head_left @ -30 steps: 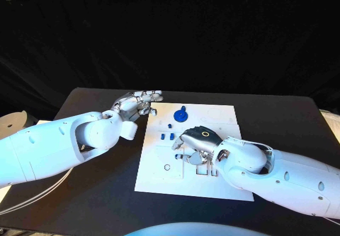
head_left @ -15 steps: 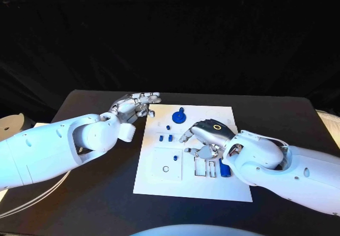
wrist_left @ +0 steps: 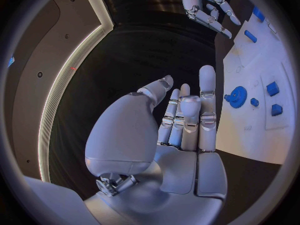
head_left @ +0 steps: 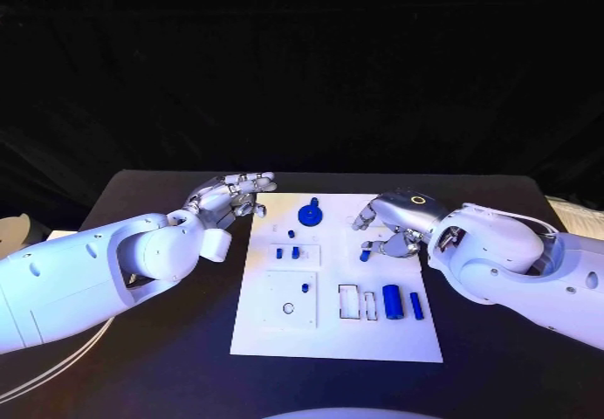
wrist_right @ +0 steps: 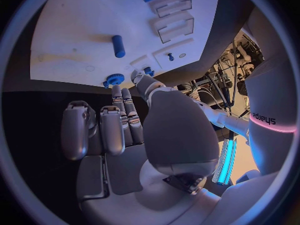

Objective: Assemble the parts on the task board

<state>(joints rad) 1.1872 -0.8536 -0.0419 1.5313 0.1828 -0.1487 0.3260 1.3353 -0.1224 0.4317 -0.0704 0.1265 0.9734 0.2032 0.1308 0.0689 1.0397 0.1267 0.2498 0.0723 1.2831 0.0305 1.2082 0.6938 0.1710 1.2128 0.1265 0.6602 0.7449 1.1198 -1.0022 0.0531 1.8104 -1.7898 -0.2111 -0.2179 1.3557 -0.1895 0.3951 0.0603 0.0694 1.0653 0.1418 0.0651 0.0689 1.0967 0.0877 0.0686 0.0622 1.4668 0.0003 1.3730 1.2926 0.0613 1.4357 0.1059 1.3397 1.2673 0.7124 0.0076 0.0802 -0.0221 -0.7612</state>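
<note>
— Either hand holding anything?
— No. The left hand (head_left: pixel 233 194) waits empty, fingers apart, off the flat white task board's (head_left: pixel 284 336) far-left corner; the right hand (head_left: pixel 393 225) hovers curled, empty, above a small blue plastic peg (head_left: pixel 365 256) lying loose mid-board, probably for pickup.

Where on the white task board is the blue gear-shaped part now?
In the head view, the blue gear-shaped part lies near the far edge of the white task board, between the left hand and the right hand, untouched.

You have a black table (head_left: pixel 151 367) before you, with the white task board (head_left: pixel 330 336) lying flat at its middle.
</note>
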